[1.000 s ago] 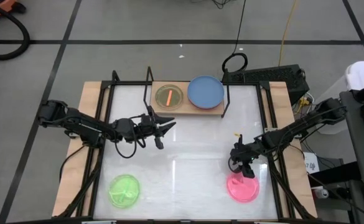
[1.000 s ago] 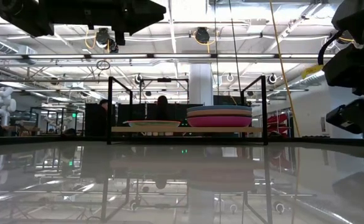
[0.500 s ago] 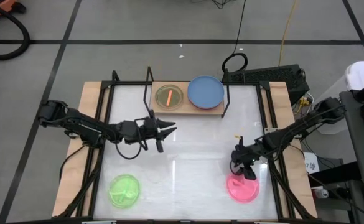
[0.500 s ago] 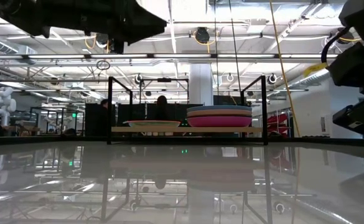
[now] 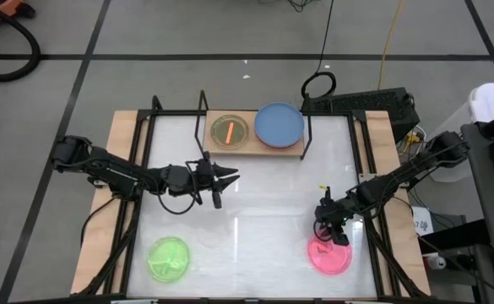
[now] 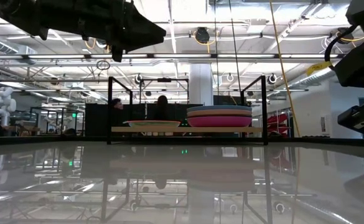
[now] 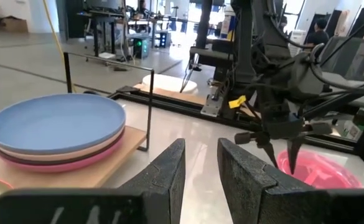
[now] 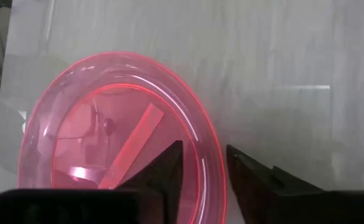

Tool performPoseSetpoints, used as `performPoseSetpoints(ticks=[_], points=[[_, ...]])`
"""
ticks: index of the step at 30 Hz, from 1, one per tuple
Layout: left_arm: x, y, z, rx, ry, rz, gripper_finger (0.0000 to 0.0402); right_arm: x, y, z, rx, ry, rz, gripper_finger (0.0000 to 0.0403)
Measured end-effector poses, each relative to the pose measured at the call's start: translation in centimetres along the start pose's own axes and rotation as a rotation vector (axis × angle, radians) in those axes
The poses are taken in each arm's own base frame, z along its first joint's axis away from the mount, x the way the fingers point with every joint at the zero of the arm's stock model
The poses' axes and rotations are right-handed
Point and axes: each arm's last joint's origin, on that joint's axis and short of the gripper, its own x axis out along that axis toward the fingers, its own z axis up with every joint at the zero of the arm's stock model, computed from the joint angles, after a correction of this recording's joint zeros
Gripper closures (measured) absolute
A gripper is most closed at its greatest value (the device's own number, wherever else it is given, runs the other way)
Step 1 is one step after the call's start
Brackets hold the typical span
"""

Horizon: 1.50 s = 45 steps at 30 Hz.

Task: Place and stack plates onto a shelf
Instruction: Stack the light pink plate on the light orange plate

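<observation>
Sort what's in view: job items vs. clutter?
Job:
- light-wood shelf with a stack topped by a round blue plate and a yellowish plate
- hot pink plastic plate, right gripper straddling its rim
- lime green plate
- left gripper, mid-table

Clutter:
- black cable loop on floor
- yellow cable

White glossy tabletop with wooden side edges filled frame centre. Light-wood shelf sat at its upper middle, carrying yellowish plate on left and blue-topped plate stack on right. Lime green plate lay lower left; hot pink plate lower right.
</observation>
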Motion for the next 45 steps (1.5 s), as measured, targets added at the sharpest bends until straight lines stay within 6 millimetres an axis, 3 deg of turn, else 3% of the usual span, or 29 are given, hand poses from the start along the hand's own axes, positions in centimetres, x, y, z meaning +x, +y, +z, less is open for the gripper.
performPoseSetpoints(ticks=[8,15,20,26,34,39,45], points=[[-0.1,-0.2,0.5,-0.002,-0.047,-0.014,0.0303,0.0,-0.1,-0.1,-0.045,0.010,-0.008,0.0396],[-0.2,-0.3,1.7,-0.098,-0.163,-0.023,0.0303,-0.1,-0.5,0.5,-0.038,-0.059,-0.050,0.0401],[-0.3,-0.2,2.3,-0.084,-0.225,0.006,0.0303,-0.8,-0.7,2.8,-0.023,-0.218,-0.025,0.0402],[-0.6,-0.2,3.4,-0.054,-0.336,0.032,0.0303,-3.7,-1.4,7.7,-0.040,-0.433,-0.092,0.0403],[-1.0,-0.2,4.4,0.024,-0.439,0.049,0.0303,-9.6,-3.9,13.4,-0.030,-0.814,-0.352,0.0403],[-1.4,-0.1,5.1,0.084,-0.508,0.069,0.0303,-13.0,-6.4,15.4,-0.011,-1.043,-0.481,0.0403],[-2.2,-0.5,5.9,0.193,-0.545,0.085,0.0303,-15.0,-10.8,18.3,0.073,-1.112,-0.564,0.0403]])
